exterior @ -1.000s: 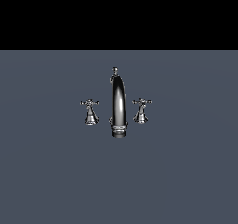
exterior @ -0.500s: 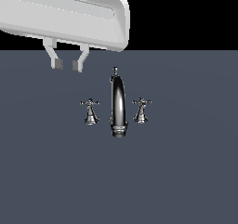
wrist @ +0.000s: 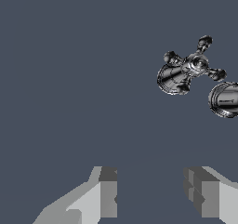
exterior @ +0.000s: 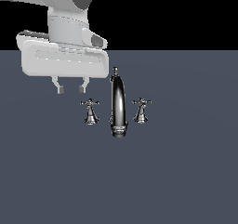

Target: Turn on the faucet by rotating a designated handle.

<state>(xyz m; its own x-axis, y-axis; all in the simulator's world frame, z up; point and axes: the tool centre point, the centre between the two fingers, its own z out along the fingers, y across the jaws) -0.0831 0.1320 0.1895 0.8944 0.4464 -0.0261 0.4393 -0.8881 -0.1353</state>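
Observation:
The chrome faucet (exterior: 118,108) stands on the grey surface with a tall arched spout and a small knob on top. A cross-shaped handle (exterior: 90,110) stands on the exterior view's left of the spout, and another (exterior: 141,109) on its right. My gripper (exterior: 70,87) is open and empty, hanging above and to the left of the left handle, apart from it. In the wrist view the gripper (wrist: 151,193) shows two spread fingers, with one cross handle (wrist: 186,69) and the spout's base (wrist: 225,99) off to the side.
The flat grey surface (exterior: 186,172) spreads all around the faucet. The white arm and hand body (exterior: 62,56) fill the upper left of the exterior view.
The arm has come into the exterior view from the top left and dropped lower, toward the left handle. The faucet has not moved.

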